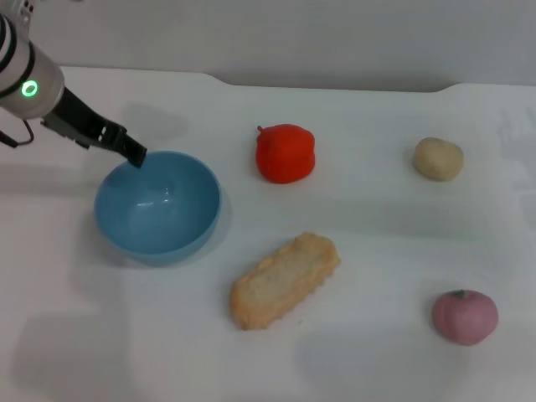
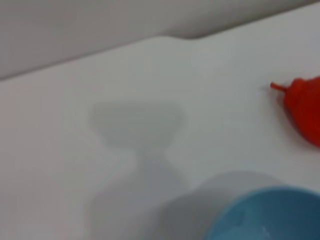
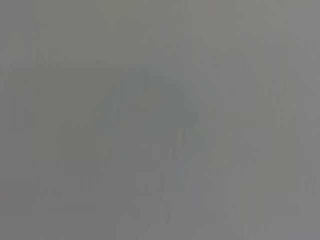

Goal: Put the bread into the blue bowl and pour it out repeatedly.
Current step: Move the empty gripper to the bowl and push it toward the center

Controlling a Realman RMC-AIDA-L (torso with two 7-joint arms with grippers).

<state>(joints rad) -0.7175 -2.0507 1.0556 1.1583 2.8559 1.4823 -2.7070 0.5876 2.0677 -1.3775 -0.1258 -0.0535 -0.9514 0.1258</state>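
Bread (image 1: pixel 285 280) lies on table (image 1: pixel 377 243), center-bottom of head view, outside empty blue bowl (image 1: pixel 157 208) at left. Left gripper (image 1: pixel 134 155) at bowl's upper-left rim; can't tell grip. Loading not yet done.

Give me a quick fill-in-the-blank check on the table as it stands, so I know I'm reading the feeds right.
1. The bread lies on the table, so the blue bowl is ____.
2. The left gripper is at the bowl's far ____.
3. The red pepper-shaped toy stands on the bowl's ____ side.
4. The ____ arm does not show in the head view.

Missing words: empty; rim; right; right
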